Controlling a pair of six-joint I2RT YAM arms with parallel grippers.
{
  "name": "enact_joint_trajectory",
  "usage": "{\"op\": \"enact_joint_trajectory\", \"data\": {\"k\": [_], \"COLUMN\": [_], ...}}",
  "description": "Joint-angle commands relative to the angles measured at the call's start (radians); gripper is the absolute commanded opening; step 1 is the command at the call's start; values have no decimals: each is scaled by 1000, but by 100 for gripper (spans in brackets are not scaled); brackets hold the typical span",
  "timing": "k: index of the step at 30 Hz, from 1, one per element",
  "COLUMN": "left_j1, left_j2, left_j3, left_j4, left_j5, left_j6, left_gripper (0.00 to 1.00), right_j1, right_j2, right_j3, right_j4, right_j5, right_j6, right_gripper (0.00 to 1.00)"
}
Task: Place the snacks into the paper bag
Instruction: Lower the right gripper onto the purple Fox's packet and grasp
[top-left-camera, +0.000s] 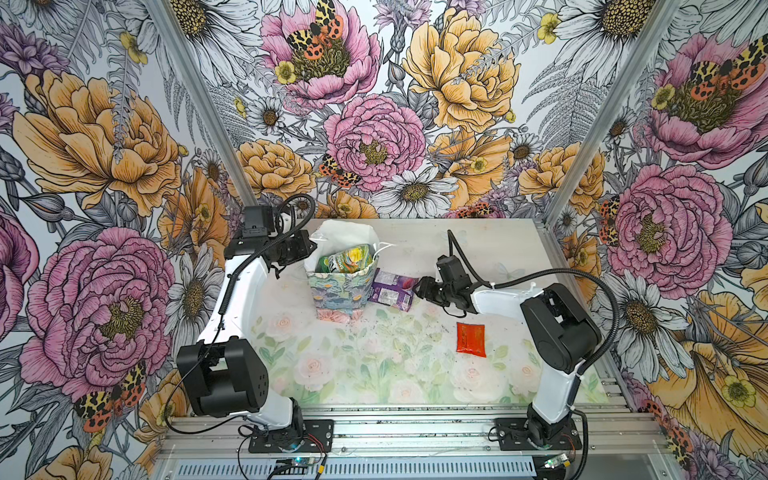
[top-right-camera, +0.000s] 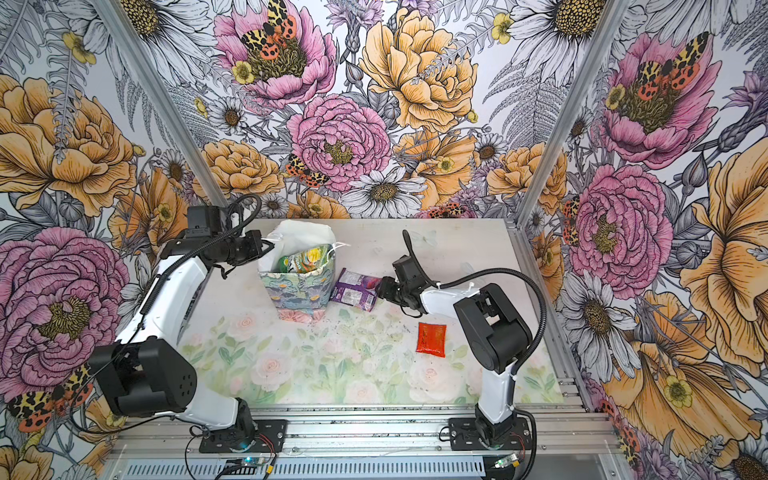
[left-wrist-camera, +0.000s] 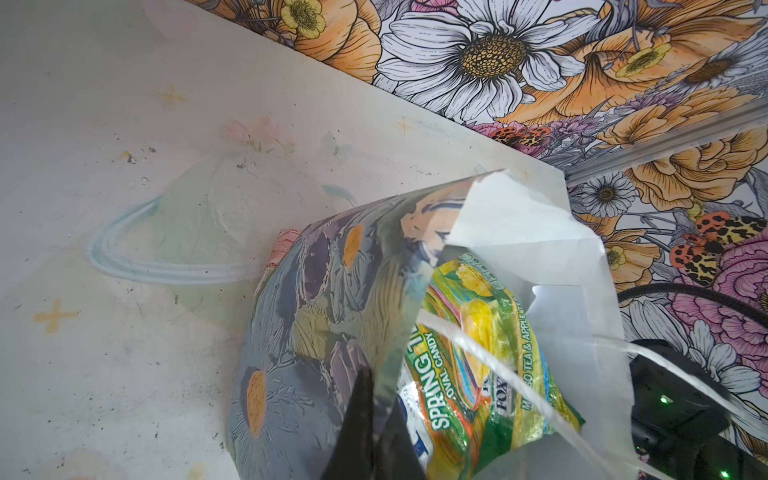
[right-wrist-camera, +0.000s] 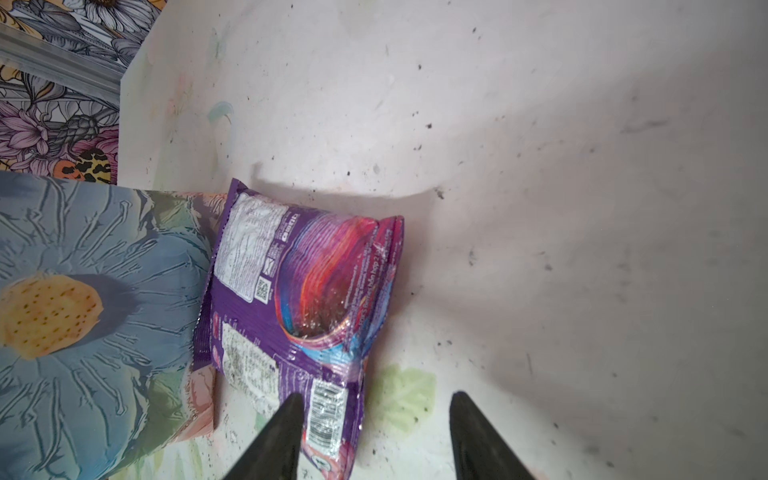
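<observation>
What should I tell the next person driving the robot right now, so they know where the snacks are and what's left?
Left gripper: shut on the bag rim, seemingly keeping it open.
Right gripper: open, with its fingers at one end of the purple packet and not gripping it yet.
Done: a green packet sits in the bag. Anything under it is hidden.
Left: the purple packet, lying on the table against the bag, and the red sachet, lying flat on the table by itself.
</observation>
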Motion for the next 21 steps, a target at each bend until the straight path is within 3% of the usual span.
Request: {"op": "enact_joint_trajectory", "data": {"k": [1, 13, 21], "left_j1": [-2, 2, 5], "left_j2": [-30, -30, -33], "left_j3": [12, 13, 14], "left_j4": [-16, -15, -16], "left_j5": [-7, 0, 2], "left_j6": [21, 21, 21], "left_gripper": [0, 0, 0], "right_j1": [18, 44, 55], "right_j2": [37, 138, 180], "right_j3": [47, 118, 144], "right_j4": [50, 85, 110], "right_j5": [-9, -34, -42], "right_j6": [15, 52, 75], "right_gripper": [57, 53, 40]}}
